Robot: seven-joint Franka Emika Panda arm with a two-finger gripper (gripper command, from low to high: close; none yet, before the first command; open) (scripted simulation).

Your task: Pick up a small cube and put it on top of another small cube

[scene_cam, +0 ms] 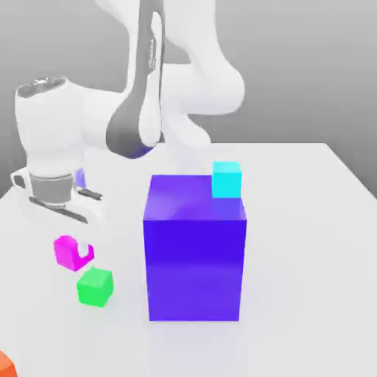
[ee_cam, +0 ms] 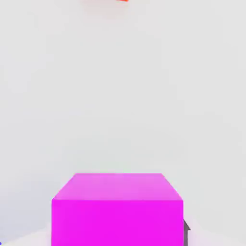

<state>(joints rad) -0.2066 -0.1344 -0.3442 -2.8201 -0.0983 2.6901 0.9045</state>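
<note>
The exterior view looks slightly down across the table point(scene_cam: 294, 294), facing the arm point(scene_cam: 48, 147) at eleven o'clock. The hand view looks from close above the magenta cube point(scene_cam: 66, 252) point(ee_cam: 117, 221), at six o'clock; both views share that cube.

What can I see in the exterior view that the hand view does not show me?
Exterior view: the green cube, the cyan cube and the white arm.
Hand view: a dark sliver beside the magenta cube.
Both: the magenta cube, and something orange cut off at the picture's edge.
</note>
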